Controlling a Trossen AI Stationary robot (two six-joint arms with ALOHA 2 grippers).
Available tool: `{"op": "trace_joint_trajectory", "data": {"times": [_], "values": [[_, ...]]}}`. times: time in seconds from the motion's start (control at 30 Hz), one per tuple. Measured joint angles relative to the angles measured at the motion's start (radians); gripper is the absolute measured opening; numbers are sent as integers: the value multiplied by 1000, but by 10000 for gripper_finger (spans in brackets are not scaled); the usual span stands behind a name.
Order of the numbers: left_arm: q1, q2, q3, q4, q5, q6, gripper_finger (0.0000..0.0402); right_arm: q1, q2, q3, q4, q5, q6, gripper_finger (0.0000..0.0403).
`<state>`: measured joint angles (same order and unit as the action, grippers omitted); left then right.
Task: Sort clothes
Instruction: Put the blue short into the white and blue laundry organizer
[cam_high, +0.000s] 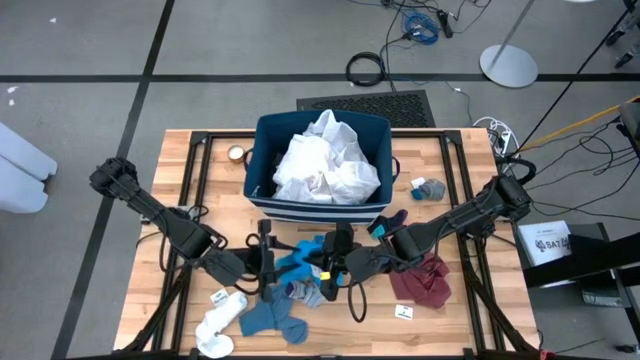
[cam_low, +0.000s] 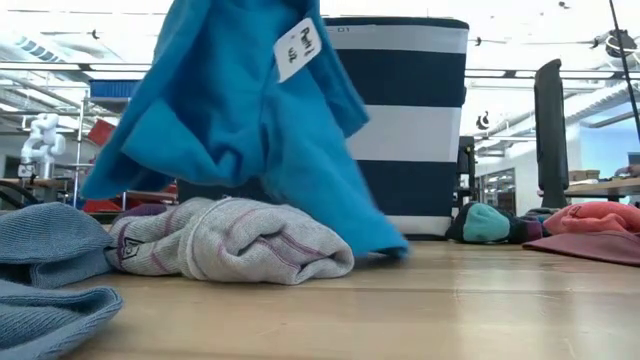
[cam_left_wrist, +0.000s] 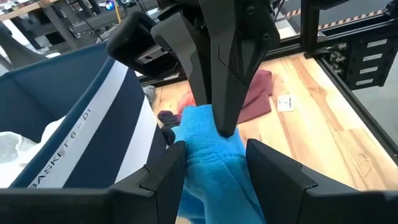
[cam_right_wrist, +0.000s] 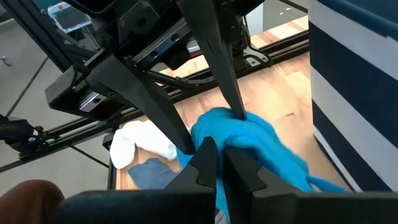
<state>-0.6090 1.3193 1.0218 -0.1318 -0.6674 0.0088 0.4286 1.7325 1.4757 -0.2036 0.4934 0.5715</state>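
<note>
Teal-blue fabric, one of the clothes, hangs between the two hands near the middle of the bench, just in front of the navy bin with white stripes. The right hand is clenched on a bunched fold of this teal-blue piece, its fingers pinched tight together. The left hand faces it with its fingers partly open on either side of the same cloth, released and not pressing it. In the low view the teal-blue piece is lifted off the wood, a white label showing on it, and only its lower tip reaches the bench.

White plastic bags fill the bin at the bench's back edge. A maroon piece lies flat toward the front right, with a small white tag on the wood beside it. Grey-blue socks lie near the front edge, and white socks sit toward the front left corner. A grey striped sock lies below the lifted cloth. A small teal and dark sock pair rests near the right edge beside the bin, and a roll of tape sits by the bin's back left corner.
</note>
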Motion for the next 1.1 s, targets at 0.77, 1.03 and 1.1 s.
{"op": "trace_joint_trajectory", "data": {"times": [0.77,1.03,1.1], "values": [[26,0,0,-57,34,-80,149,5,0,0,58,0,-61,1],[27,0,0,-71,38,-72,19,5,0,0,-9,-27,-84,41],[27,0,0,-74,38,-72,21,10,0,0,-20,-29,-131,56]]}}
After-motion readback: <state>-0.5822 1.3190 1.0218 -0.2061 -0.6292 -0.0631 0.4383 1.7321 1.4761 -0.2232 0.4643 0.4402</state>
